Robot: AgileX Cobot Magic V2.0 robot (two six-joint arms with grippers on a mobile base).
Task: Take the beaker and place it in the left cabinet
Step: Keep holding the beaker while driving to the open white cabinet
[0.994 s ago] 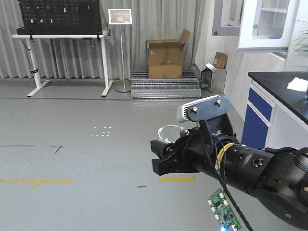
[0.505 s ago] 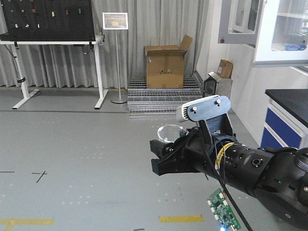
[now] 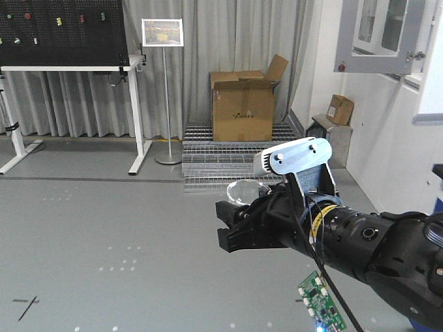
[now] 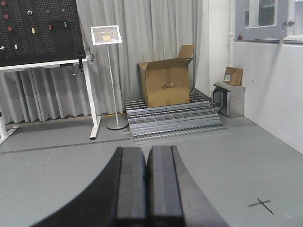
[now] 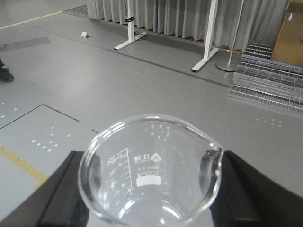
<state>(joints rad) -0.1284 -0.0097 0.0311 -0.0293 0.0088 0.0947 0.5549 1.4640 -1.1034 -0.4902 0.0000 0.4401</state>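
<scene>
Two claws checked.

R claw (image 3: 228,228): pinching the beaker (image 5: 149,175). In R wrist view the black fingers (image 5: 57,194) sit at 9 and 3 o'clock of the glass, touching its wall. The beaker is carried in the air over the grey floor (image 3: 104,228), well apart from any counter.

Beaker attitude: long axis approx. vertical, mouth up, base down betw. the fingers and out of sight. The pour spout points to 3 o'clock in R wrist view. The scale and printed mark lie on the far wall, read through the mouth. No contents seen. In front view only the rim shows, at 12 o'clock of the claw body and just ahead of the silver wrist camera (image 3: 294,158).

L claw (image 4: 147,156): fingers pressed together, nothing betw. them, aimed across the floor.

Surroundings, front view: an open cardboard box (image 3: 242,104) on metal grating steps (image 3: 221,149) at 12 o'clock of the beaker. A sign stand (image 3: 163,33) and a pegboard table (image 3: 69,68) are at 10 o'clock. A wall unit w/ a glass door (image 3: 377,34) is at 2 o'clock. A green circuit board (image 3: 322,308) hangs under the R arm at 5 o'clock.
</scene>
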